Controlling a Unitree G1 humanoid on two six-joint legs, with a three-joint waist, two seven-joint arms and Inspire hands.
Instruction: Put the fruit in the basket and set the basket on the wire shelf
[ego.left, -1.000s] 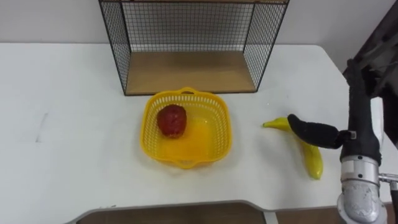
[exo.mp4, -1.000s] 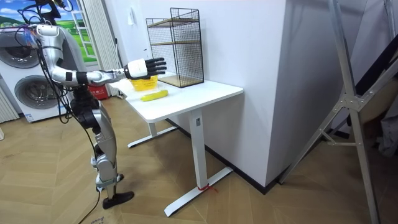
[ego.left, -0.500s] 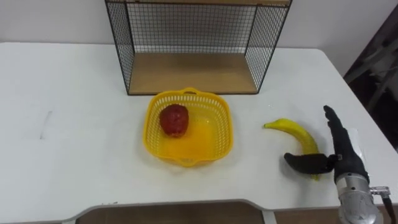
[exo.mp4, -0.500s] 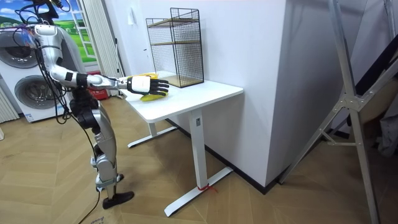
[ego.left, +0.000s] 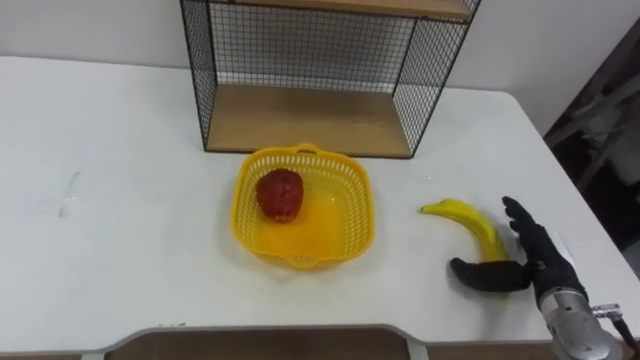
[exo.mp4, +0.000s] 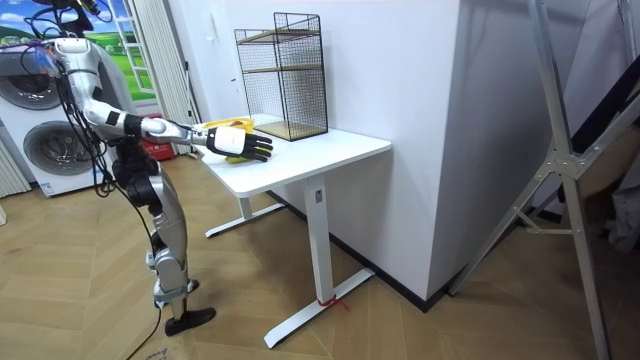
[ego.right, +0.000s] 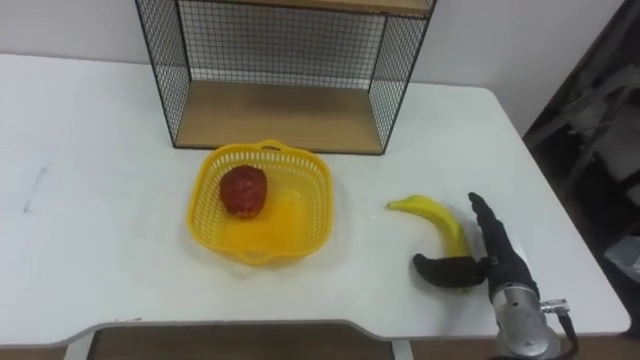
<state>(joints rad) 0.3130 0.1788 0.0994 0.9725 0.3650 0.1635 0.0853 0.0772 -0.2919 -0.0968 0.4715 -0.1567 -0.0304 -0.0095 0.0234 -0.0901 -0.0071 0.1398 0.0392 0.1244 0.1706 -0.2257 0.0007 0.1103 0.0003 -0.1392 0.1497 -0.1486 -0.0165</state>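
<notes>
A yellow plastic basket (ego.left: 366, 212) sits on the white table in front of the wire shelf (ego.left: 310, 60), with a red fruit (ego.left: 280, 193) in its left half. To the basket's right a banana (ego.left: 468, 217) lies on the table. My right hand (ego.left: 543, 272) rests low at the banana's near end and is open. Its straight fingers run along the banana's right side, and its thumb reaches left across the near tip. In the room view the right hand (exo.mp4: 240, 143) stretches out over the table.
The wire shelf has a wooden bottom board (ego.left: 305, 118) open to the front and a second board above. The table's right edge (ego.left: 590, 230) runs close to my hand. The tabletop (ego.left: 110, 200) spreads wide and white left of the basket.
My right hand has come down from above the banana to table height and drawn back to its near end. The banana and basket have not moved; the view shifted slightly.
</notes>
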